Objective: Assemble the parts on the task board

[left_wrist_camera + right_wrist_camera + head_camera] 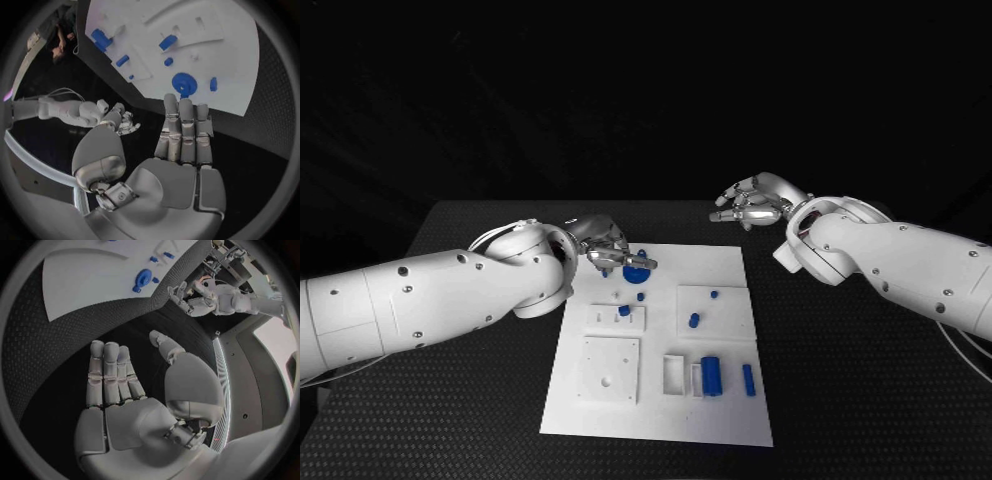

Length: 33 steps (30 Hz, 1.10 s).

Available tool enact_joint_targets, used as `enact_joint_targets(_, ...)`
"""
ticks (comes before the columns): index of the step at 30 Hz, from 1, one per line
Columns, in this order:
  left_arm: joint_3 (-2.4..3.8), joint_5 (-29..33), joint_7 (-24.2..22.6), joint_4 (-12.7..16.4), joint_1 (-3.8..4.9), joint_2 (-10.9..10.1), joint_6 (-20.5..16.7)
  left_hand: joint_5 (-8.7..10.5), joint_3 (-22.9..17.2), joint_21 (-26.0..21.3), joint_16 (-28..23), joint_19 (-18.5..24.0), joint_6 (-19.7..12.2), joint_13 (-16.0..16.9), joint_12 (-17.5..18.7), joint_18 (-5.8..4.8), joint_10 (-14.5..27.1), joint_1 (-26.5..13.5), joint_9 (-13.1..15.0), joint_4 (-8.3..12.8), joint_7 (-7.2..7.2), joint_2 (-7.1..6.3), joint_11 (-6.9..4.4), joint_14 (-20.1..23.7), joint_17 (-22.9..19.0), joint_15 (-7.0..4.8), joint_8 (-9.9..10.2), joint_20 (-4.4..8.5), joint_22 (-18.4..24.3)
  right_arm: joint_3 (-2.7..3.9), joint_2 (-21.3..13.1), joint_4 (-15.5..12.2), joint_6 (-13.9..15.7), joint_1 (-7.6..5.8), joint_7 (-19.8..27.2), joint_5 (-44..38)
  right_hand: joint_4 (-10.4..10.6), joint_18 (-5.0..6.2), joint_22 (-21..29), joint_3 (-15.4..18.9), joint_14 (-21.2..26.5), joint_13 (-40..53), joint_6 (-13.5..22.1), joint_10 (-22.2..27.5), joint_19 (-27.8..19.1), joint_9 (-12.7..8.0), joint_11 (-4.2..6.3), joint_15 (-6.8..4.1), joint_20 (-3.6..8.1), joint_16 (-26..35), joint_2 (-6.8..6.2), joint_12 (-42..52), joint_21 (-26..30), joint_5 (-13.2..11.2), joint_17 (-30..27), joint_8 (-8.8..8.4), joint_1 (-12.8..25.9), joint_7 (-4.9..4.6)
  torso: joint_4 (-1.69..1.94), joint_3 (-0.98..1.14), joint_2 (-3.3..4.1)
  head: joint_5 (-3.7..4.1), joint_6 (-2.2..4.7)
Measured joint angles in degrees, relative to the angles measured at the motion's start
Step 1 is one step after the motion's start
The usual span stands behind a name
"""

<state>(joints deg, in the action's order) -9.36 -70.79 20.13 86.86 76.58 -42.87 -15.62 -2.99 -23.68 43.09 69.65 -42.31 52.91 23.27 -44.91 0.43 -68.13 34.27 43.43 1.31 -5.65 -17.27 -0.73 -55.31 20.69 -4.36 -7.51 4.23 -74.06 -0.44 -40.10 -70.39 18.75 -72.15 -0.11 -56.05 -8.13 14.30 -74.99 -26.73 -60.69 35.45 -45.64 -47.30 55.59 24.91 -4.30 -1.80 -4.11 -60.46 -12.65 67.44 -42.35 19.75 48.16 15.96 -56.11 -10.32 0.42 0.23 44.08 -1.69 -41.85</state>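
Left hand (pixel 603 246), fingers spread and holding nothing, hovers at the far edge of the white board (pixel 718 420), the blue gear (pixel 636 272) just beyond its fingertips, probably the next pick. Right hand (pixel 754 203), likewise spread and empty, waits off the board's far corner.

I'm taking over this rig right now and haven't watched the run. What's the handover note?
Left robot hand: open, holding nothing, at the far left corner of the white board, beside the blue gear.
Right robot hand: holding nothing, fingers apart, over the black table beyond the board's far right corner.
Small blue parts lie scattered on the board.
Done: cannot tell.
Left: pick up the parts and assemble them.
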Motion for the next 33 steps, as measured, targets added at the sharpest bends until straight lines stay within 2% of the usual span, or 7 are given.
enact_joint_targets(4, -0.03, 9.38, -1.24, -2.53, 0.84, -0.32, 0.72, -7.05, -4.36, 0.17, 0.77, -0.34, 2.99, -0.59, 1.35, 0.0, 0.27, 3.46, 2.98, -1.79, 0.94, 2.98, -0.68, -0.97, 0.33, 0.16, -4.24, 0.27, -0.4, -0.01, 0.46, 0.62, 0.0, 0.0, 0.1, 0.22, 0.0, 0.01, 0.0, 0.0, 0.0, -0.07, -0.14, 0.0, 0.08, 0.0, 0.0, 0.0, -0.07, 0.0, 0.0, 0.0, 0.01, 0.0, 0.0, 0.0, 0.0, 0.02, -0.05, 0.0, -0.02, -0.14, 0.25)
enact_joint_targets(9, -0.09, 19.87, -5.16, -5.1, 0.91, -0.26, 0.91, -52.31, -0.42, 8.11, 13.89, -8.41, 8.33, 11.49, -17.09, 0.11, -4.82, 4.79, 29.44, -2.35, 7.26, 16.55, -6.56, -6.49, 7.44, -5.3, -39.05, 1.87, -0.89, -0.01, 0.44, 1.08, -0.04, 0.0, 0.18, 0.5, 0.0, 0.03, 0.0, 0.0, 0.0, -0.13, -0.2, 0.0, 0.29, 0.0, 0.0, 0.0, 0.12, 0.0, 0.3, 0.24, 0.02, 0.22, 0.0, 0.0, 0.3, -0.01, -0.11, 0.03, -0.09, -0.3, 0.51)
enact_joint_targets(13, -0.08, 23.65, -7.57, -5.97, 0.95, -0.41, 2.55, -63.32, -2.08, 15.82, 18.49, -12.35, 4.45, 19.71, -26.7, 1.8, -4.01, 7.49, 31.49, -1.88, 9.98, 21.55, -9.42, -8.27, 11.07, -7.21, -53.01, 3.5, -0.89, -0.01, 0.62, 1.3, -0.08, 0.02, 0.23, 0.63, 0.0, 0.05, 0.0, 0.0, 0.0, -0.19, -0.2, 0.0, 0.3, 0.0, 0.0, 0.0, 0.12, 0.0, 0.3, 0.24, 0.02, 0.22, -0.04, 0.0, 0.3, 0.0, -0.09, 0.01, -0.09, -0.25, 0.71)
enact_joint_targets(16, -0.09, 25.78, -8.83, -7.54, 1.42, -0.2, 5.18, -53.89, -2.28, 17.91, 18.14, -12.38, 1.08, 20.76, -26.17, 2.64, -1.96, 8.48, 30.2, -2.07, 9.72, 22.78, -9.37, -7.92, 11.5, -7.48, -50.27, 3.53, -0.89, -0.01, 0.65, 1.34, -0.14, 0.05, 0.27, 0.7, 0.0, 0.07, 0.0, 0.0, 0.0, -0.19, -0.21, 0.0, 0.3, 0.0, 0.0, 0.0, 0.12, 0.0, 0.3, 0.24, 0.02, 0.22, -0.05, 0.0, 0.3, 0.0, -0.08, -0.03, -0.09, -0.16, 0.68)
enact_joint_targets(18, -0.06, 26.53, -9.44, -8.13, 1.61, -0.16, 6.79, -40.3, -2.75, 19.0, 17.09, -12.38, -4.62, 19.79, -23.28, 3.14, 0.09, 11.75, 20.86, 1.7, 7.21, 23.41, -6.25, -7.28, 11.44, -6.96, -37.05, 3.53, -0.88, -0.01, 0.66, 1.4, -0.17, 0.05, 0.29, 0.74, 0.0, 0.08, 0.0, 0.0, 0.0, -0.19, -0.28, 0.0, 0.3, 0.0, 0.0, 0.0, 0.12, 0.0, 0.3, 0.24, 0.02, 0.22, -0.05, 0.0, 0.3, 0.07, -0.07, -0.02, -0.09, -0.12, 0.62)
enact_joint_targets(23, -0.07, 20.72, -10.36, -8.32, 1.69, 0.2, 10.9, -9.41, -1.77, 19.32, 16.44, -12.38, -11.7, 18.57, -21.05, 4.04, -1.3, 14.2, 7.31, 8.3, 1.17, 6.55, -1.57, -8.33, 11.34, -3.98, -19.35, 3.53, -0.88, -0.01, 0.66, 1.48, -0.24, 0.08, 0.32, 0.79, 0.0, 0.19, 0.0, 0.0, 0.0, -0.25, -0.28, 0.0, 0.3, 0.0, 0.0, 0.0, 0.12, 0.0, 0.3, 0.24, 0.01, 0.22, -0.06, 0.0, 0.3, 0.08, -0.07, -0.03, -0.05, 0.04, 0.57)
enact_joint_targets(33, -1.68, -6.52, -11.72, -6.48, 1.9, 2.34, 16.64, -2.91, -7.54, 16.5, 12.62, -11.39, -7.54, 16.65, -16.89, 4.53, -0.8, 17.66, 0.59, 5.86, 1.55, 0.98, -1.23, -7.78, 9.98, -3.91, -14.35, 3.44, 0.26, -0.01, 0.58, 1.35, -0.35, 0.13, 0.36, 0.83, 0.0, 0.2, -0.01, 0.0, 0.0, -0.31, -0.28, 0.0, 0.3, 0.0, 0.0, 0.0, 0.11, -0.23, 0.29, 0.23, 0.0, 0.44, -0.06, 0.0, 0.29, 0.1, -0.05, -0.03, -0.03, 0.18, 0.27)
